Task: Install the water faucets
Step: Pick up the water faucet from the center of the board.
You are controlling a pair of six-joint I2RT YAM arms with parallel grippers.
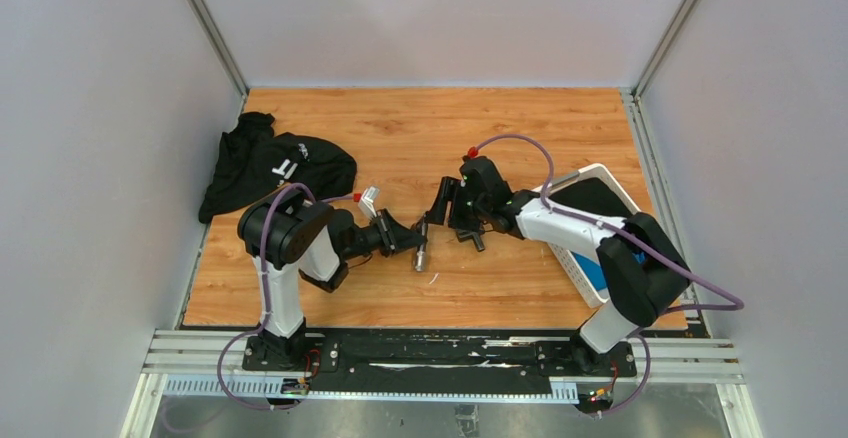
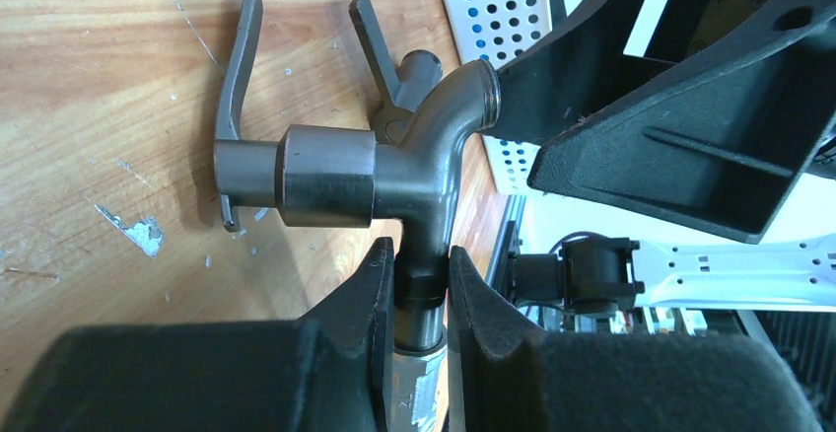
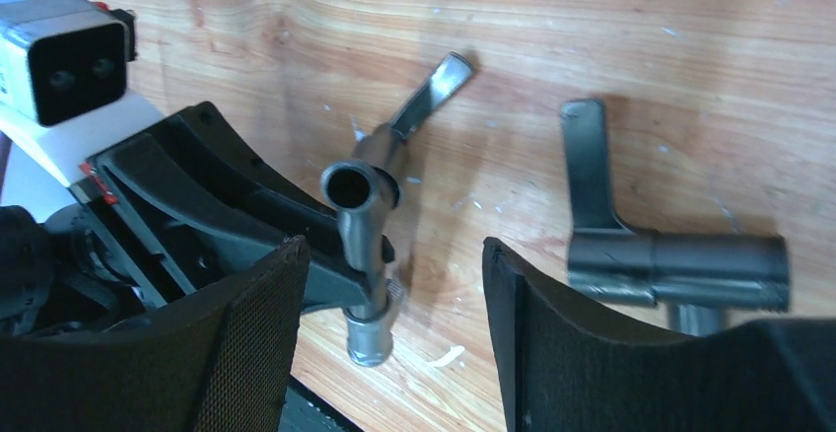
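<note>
One faucet (image 2: pixel 330 176) pinched by left gripper (image 2: pixel 421 259), second faucet (image 3: pixel 680 259) beside right gripper (image 3: pixel 392 254)

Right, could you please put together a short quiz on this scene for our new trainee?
1. True or false: the left gripper is shut on the pipe stub of one faucet.
2. Multiple choice: the right gripper is A) open, B) shut on a lever handle, C) out of view.
3. Fill in: the second faucet lies on the ___, held by neither arm.
Key: 1 true; 2 A; 3 table.
</note>
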